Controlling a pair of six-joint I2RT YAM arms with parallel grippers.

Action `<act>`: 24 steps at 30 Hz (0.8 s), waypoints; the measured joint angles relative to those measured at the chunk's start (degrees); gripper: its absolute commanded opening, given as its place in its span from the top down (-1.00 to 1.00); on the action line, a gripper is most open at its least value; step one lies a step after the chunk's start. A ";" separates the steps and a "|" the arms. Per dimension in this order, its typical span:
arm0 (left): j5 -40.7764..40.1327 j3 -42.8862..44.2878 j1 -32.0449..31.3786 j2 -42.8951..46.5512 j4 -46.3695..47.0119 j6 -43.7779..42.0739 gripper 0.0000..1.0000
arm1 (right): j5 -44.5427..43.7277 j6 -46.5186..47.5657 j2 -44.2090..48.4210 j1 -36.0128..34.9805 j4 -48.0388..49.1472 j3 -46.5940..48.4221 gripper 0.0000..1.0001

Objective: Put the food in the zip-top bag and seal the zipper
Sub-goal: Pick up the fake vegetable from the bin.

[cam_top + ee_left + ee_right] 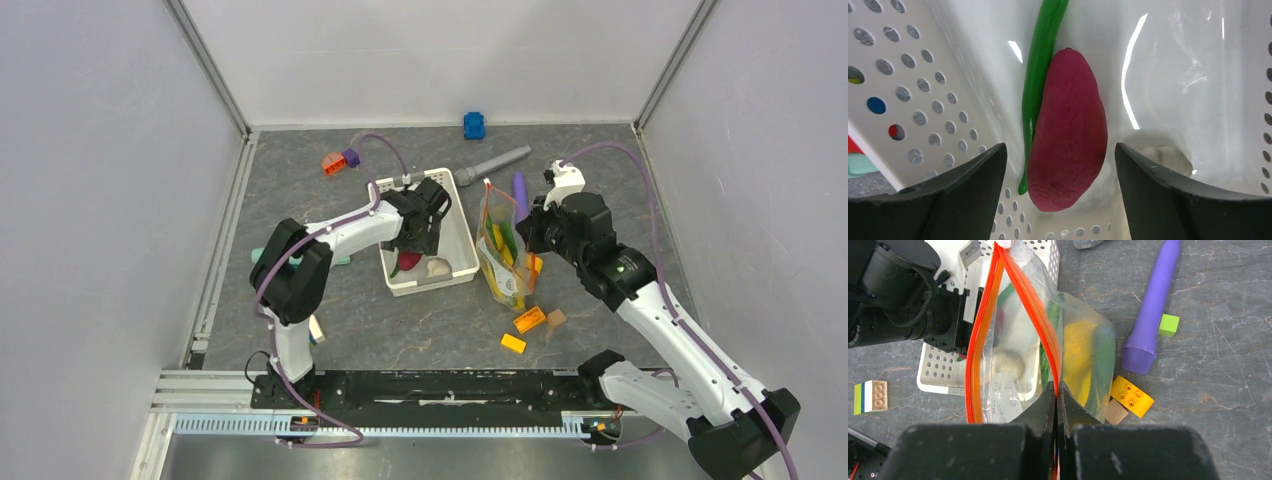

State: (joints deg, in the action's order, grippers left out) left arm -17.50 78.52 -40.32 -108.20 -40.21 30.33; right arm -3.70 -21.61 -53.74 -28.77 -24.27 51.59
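Note:
My left gripper [1060, 165] is open inside the white basket [462, 240], its jaws either side of a purple-red sweet potato [1068, 130] without touching it. A slim green bean [1038, 75] lies along the potato's left side, and a whitish piece [1163, 155] sits to its right. My right gripper [1055, 392] is shut on the orange-red zipper [1035, 310] of the clear zip-top bag [1013, 370] and holds the mouth open. Yellow and green food [1083, 355] lies inside the bag. In the top view the bag [503, 250] stands right of the basket.
A long purple cylinder [1153, 300] lies right of the bag, with a yellow block [1132, 396], a tan block [1116, 412] and a small green cube [1168, 324] near it. Orange blocks [528, 320] lie in front of the bag. A grey tube [492, 163] and blue toy [474, 124] lie at the back.

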 measured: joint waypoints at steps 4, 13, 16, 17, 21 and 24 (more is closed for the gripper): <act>-0.04 0.39 0.00 -1.51 -0.04 -0.13 -0.24 | 0.00 0.00 -0.04 0.00 -0.02 0.00 0.98; 0.04 1.01 0.00 -2.03 0.00 -0.26 0.34 | 0.00 -0.02 -0.35 0.00 -0.04 0.00 0.99; 0.13 1.14 0.00 -2.03 0.02 -0.28 0.48 | 0.00 -0.02 -0.35 -0.02 -0.11 0.00 0.99; 0.20 1.16 0.00 -2.03 0.04 -0.26 0.55 | 0.00 -0.02 -0.35 -0.02 -0.13 0.00 0.99; 0.96 1.33 0.00 -1.84 0.07 -0.26 0.82 | 0.00 -0.04 -0.35 0.00 -0.17 0.00 0.99; 2.01 1.36 0.00 -0.15 0.09 -0.26 0.96 | 0.02 -0.04 -0.35 0.00 -0.17 0.00 0.99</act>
State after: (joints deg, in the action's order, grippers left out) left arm -15.49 79.88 -40.32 -108.36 -40.12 30.06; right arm -3.68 -21.65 -54.08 -28.77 -24.45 51.59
